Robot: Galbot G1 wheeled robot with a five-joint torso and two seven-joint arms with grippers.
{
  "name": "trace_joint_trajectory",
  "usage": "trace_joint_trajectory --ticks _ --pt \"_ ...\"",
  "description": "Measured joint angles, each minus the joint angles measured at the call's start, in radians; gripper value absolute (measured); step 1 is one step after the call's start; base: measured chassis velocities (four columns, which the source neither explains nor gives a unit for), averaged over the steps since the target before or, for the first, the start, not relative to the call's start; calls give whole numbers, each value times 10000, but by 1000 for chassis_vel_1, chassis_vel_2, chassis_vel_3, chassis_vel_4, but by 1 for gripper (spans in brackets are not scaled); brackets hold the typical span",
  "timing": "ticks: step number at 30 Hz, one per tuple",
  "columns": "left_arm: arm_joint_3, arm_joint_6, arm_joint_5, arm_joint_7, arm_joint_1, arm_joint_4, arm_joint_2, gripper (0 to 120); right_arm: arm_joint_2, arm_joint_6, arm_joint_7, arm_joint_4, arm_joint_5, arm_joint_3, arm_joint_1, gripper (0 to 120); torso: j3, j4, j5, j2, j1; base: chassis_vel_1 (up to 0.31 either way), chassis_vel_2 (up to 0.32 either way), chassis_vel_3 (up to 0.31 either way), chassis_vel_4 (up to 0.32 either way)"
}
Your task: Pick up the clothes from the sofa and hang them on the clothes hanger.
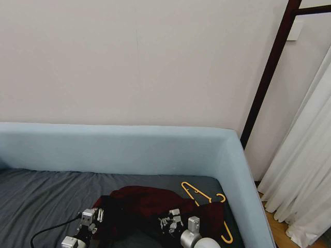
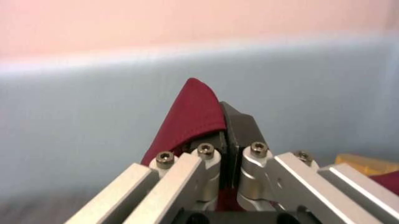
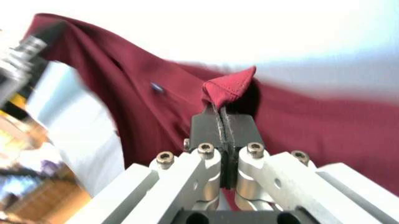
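Between the end effectors, the red garment [image 1: 150, 201] spans the sofa [image 1: 129, 147]; left gripper [image 2: 224, 126] and right gripper [image 3: 223, 123] each pinch a fold. Grasp apparently made; hanging on the yellow hanger [image 1: 199, 194], beside the right gripper, remains.

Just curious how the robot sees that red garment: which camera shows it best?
The head view: the whole bunched red garment shows against the sofa. The wrist views show close folds of it pinched in the left gripper and the right gripper.

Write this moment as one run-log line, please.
left tool: shut on red garment | right tool: shut on red garment | orange hanger: on sofa
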Motion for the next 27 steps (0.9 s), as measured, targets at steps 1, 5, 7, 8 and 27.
trace_joint_trajectory --ticks 1,5,7,8,27 --pt "-50 -144 -160 46 -106 -318 87 0 -181 109 -76 491 200 226 -28 0 0 0 0 0 0 0 0 0 0" --pt "-195 -386 -786 159 -523 -1214 459 0 -757 267 -122 2083 934 1034 -40 0 0 1 -2 0 0 0 0 0 0" --pt "-242 -437 -1027 162 -696 -1501 615 0 -980 320 -104 2581 1193 1322 -28 0 0 1 0 -1 0 0 0 0 0" --pt "-290 -464 -1315 176 -906 -1820 838 0 -1243 367 -47 3142 1490 1679 -7 0 0 -1 1 -1 0 0 0 0 0" --pt "-2550 1014 -6339 -50 -4861 -5199 5333 0 -6495 825 1482 8549 5266 7820 289 0 -2 0 0 1 0 0 0 0 0"
